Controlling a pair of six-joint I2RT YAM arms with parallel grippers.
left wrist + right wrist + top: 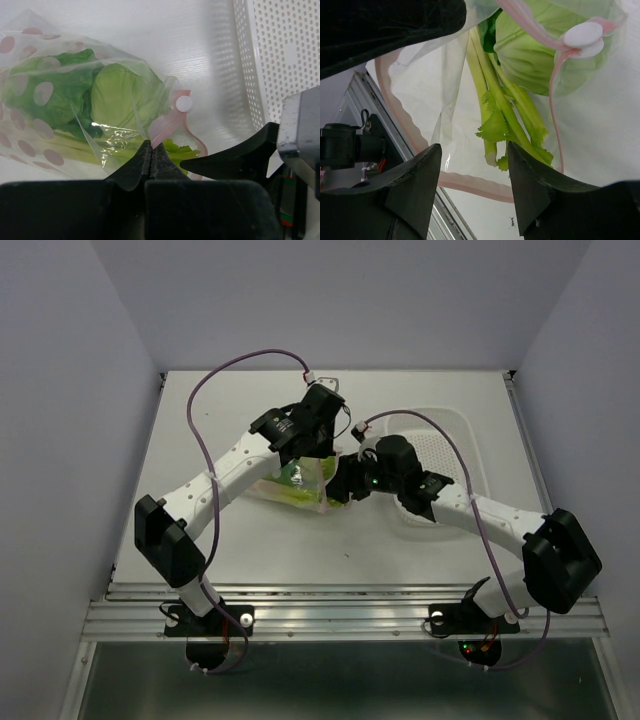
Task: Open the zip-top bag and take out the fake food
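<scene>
On the table (250, 550), the left gripper (151, 150) is pinching tight on the zip-top bag (45, 95) at its pink zip edge. The right gripper (474, 147) is hovering, jaws apart, facing the gaping mouth, with fake food (122, 95) lying inside and the basket (245, 60) crowding one side.

- Soft, even overhead light; the white bench (300, 550) is bright, shadows faint.
- Glare glints on the zip-top bag (107, 127), 9 o'clock of left wrist view.
- Near jaws look dark and blurred.
</scene>
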